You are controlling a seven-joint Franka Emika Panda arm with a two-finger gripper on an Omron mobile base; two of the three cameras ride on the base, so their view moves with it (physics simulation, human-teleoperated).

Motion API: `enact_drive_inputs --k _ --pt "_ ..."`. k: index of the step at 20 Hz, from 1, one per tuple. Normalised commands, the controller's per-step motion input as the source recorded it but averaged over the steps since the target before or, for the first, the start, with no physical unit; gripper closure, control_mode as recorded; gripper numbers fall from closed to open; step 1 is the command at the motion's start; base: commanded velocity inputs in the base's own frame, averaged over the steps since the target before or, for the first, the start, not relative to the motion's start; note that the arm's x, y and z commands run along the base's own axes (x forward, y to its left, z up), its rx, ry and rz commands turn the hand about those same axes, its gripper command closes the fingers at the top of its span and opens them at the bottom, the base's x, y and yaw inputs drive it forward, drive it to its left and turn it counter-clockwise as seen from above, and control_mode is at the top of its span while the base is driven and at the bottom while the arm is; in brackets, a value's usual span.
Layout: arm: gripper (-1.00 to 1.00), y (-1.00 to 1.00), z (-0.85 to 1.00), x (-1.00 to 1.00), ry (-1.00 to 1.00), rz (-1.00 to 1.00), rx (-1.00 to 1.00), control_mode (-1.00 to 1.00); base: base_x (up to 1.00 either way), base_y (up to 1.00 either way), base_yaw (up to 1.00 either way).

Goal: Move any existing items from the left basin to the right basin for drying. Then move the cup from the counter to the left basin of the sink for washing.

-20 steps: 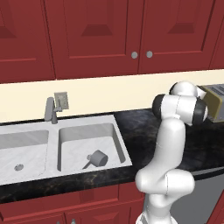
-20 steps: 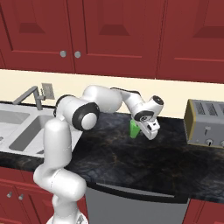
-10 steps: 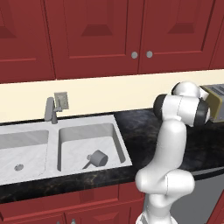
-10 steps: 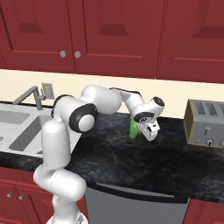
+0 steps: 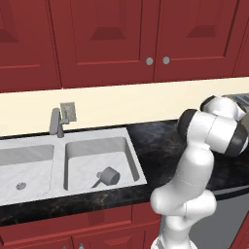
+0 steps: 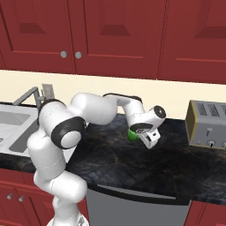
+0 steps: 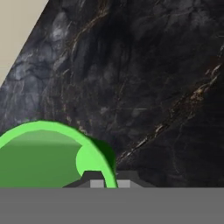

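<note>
Hand view: my gripper [image 7: 106, 183] is clamped on the rim of the small bright green tumbler [image 7: 48, 155], held above the glossy black stone counter [image 7: 144, 78]. I lift vertically before swinging toward the left basin [image 5: 24, 168].

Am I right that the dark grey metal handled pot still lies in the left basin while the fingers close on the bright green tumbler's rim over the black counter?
Not quite: the dark grey metal handled pot lies in the right basin, as the left base view shows. The rest holds: the fingers pinch the bright green tumbler at its rim over the black counter.
</note>
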Motion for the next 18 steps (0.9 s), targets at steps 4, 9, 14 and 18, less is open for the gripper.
enact_drive_inputs --k 4,9,14,18 --pt "1.00 0.38 0.40 -0.43 -0.03 0.00 -0.08 -1.00 0.00 0.00 0.00" --pt "1.00 0.49 0.50 -0.47 0.00 0.00 -0.09 -1.00 0.00 0.00 0.00" --pt "1.00 0.66 0.46 -0.45 0.00 0.00 -0.11 -1.00 0.00 0.00 0.00" --pt "1.00 0.74 0.26 -0.43 0.00 0.02 -0.09 -1.00 0.00 0.00 0.00"
